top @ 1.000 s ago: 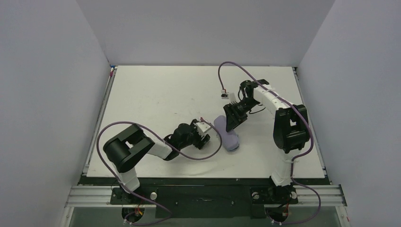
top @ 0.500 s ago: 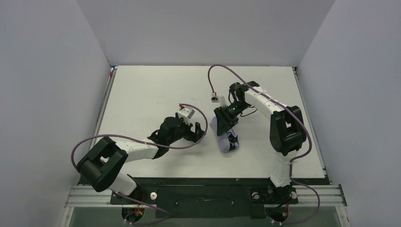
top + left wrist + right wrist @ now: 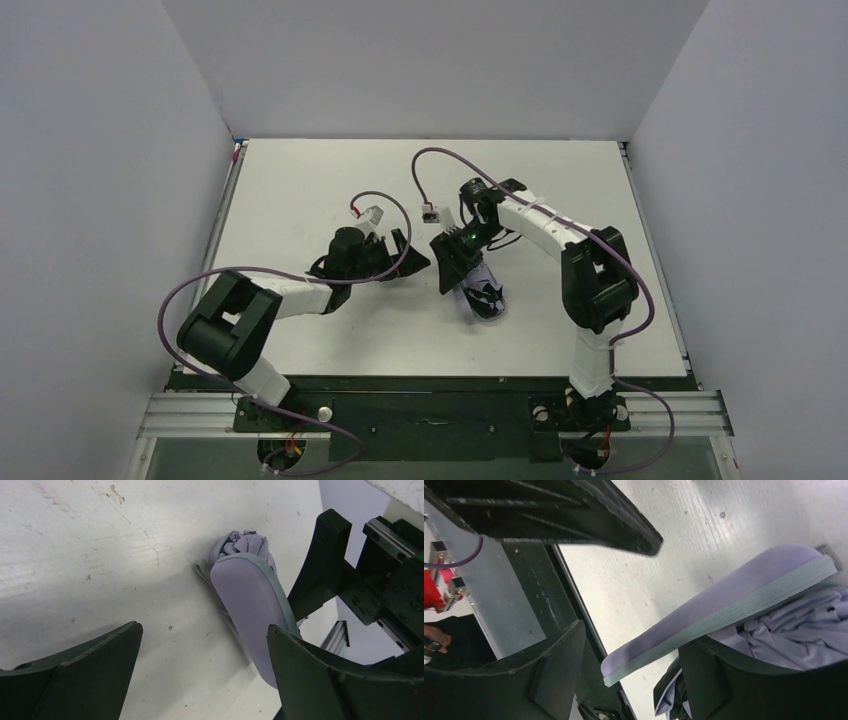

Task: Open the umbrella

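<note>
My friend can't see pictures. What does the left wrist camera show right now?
A lavender oval case lies on the white table, lid tipped up, the bunched lavender umbrella poking out at its far end. The left pincer stands wide open in front, holding nothing; a black finger of the other arm stands beside the case.

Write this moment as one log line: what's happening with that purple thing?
umbrella: folded, bunched inside case, case ajar | left gripper: open, beside case | right gripper: open, over case | task: umbrella not yet opened
</note>
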You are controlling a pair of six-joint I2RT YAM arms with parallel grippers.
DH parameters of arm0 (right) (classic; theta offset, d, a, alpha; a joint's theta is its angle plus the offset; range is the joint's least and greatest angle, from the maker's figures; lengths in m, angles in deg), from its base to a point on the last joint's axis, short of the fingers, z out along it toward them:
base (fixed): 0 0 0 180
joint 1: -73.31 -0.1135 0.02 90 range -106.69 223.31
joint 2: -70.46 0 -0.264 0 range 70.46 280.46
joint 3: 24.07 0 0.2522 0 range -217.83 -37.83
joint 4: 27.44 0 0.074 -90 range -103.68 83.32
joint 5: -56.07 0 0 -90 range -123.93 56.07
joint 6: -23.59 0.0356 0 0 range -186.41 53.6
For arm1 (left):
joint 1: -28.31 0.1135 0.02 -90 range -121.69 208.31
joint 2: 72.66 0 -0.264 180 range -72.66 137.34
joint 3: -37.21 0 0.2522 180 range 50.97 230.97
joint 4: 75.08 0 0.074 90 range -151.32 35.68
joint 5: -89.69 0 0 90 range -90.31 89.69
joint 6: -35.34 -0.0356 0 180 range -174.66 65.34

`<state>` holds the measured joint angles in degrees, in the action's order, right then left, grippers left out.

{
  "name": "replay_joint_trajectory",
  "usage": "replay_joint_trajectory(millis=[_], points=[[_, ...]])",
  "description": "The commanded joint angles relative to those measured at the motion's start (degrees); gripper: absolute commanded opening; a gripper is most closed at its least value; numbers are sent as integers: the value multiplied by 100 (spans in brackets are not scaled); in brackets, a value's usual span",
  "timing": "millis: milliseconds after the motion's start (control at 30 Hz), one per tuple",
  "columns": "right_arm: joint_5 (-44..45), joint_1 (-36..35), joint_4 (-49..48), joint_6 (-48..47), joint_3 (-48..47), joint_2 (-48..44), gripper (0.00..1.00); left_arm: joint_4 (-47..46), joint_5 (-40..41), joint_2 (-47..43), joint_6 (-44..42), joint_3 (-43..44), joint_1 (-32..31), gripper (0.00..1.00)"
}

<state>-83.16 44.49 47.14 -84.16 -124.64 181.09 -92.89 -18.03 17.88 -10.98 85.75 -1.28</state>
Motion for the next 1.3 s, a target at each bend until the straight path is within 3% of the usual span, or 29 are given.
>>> replay_joint_trajectory(millis=[0,333,500,767,933,1167,1267], points=[[182,-224,-523,-68,-5,-271,64,-472,-438,163,745,254,50,96],[228,-395,-721,-123,308,-551,72,-675,-478,743,998,495,26,99],[154,-489,-753,-142,197,-531,83,-1045,-584,909,1116,482,-18,97],[-14,-516,-767,-200,156,-441,83,-1833,-811,845,1461,227,72,97],[-143,-528,-787,-231,79,-390,83,-1589,-948,1160,1383,533,-95,100],[-32,-285,-783,-168,199,-676,81,-547,-658,1502,1126,730,-33,70],[245,-109,-846,90,252,-903,77,-473,-581,1477,1100,709,-22,63]])
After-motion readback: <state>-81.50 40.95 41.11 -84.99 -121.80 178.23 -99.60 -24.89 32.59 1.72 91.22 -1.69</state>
